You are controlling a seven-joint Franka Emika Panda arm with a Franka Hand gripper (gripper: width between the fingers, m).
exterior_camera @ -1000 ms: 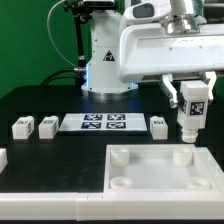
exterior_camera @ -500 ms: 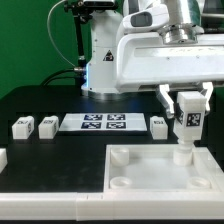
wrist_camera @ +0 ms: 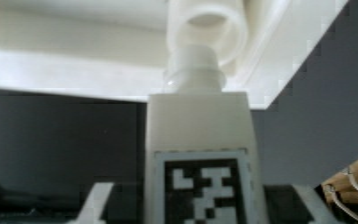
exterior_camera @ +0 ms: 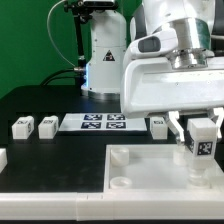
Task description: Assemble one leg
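White leg (exterior_camera: 204, 140) pinched in the gripper (exterior_camera: 203, 132), lower and further toward the exterior view's right than a second ago, with its bottom end at the panel's (exterior_camera: 140, 170) near right corner. Spare legs (exterior_camera: 22, 127) lie untouched beside the marker board (exterior_camera: 104, 122).

Wrist view: the leg's peg points at the corner hole (wrist_camera: 208, 20); contact unclear. Looks like insertion is starting.

Directly below fingers (exterior_camera: 181, 128): white panel (exterior_camera: 150, 170) w/ round corner holes, flat on black table (exterior_camera: 45, 160). The marker board (exterior_camera: 103, 123) lies well off to exterior view's left of fingers. Behind: green backdrop (exterior_camera: 25, 40).
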